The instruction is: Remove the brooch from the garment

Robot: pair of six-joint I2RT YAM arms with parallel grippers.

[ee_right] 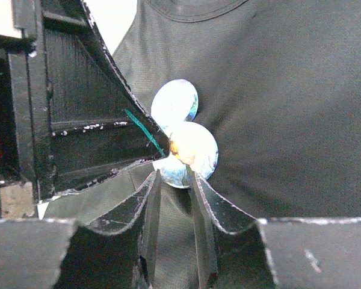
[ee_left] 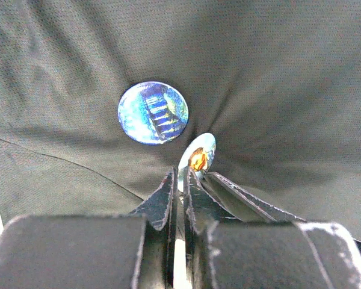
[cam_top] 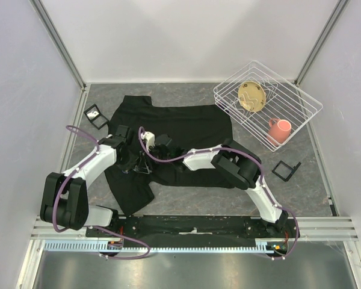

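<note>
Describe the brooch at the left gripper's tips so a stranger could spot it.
On the large black T-shirt, two round shiny brooches sit close together below the collar. The orange-centred brooch is tipped up on edge in the left gripper; its neighbour, the blue brooch, lies flat with a stair-like pattern.

Left arm (cam_top: 99, 158): reaches toward 1 o'clock; left tool (ee_left: 182, 180) pinched tight. Right arm (cam_top: 198, 159): forearm extends toward 9 o'clock; right tool (ee_right: 175, 180) parted, beside left tool.
</note>
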